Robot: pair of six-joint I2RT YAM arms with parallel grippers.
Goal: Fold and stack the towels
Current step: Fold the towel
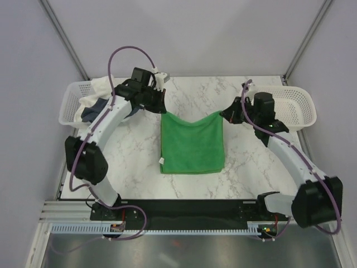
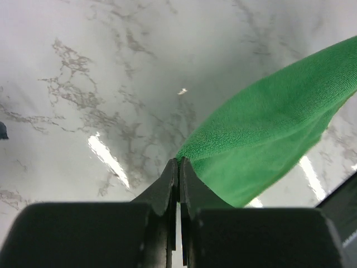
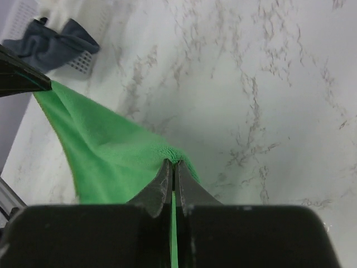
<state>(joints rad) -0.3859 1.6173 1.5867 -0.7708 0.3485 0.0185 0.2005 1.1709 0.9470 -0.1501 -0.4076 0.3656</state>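
Squarely, left jaws and right jaws each pinch a far corner of the green towel [image 1: 192, 146], held up at twelve o'clock; its body trails toward six o'clock along the bench [image 1: 251, 167].

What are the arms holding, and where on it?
Both hold the green towel: left fingers pinch its far left corner, right fingers its far right corner.

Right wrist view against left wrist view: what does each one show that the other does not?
Only right wrist: the navy towel draped over a basket. Only left wrist: a white speck on the table. Both: the green towel over the table, a corner pinched by the left fingers in one, by the right fingers in the other.
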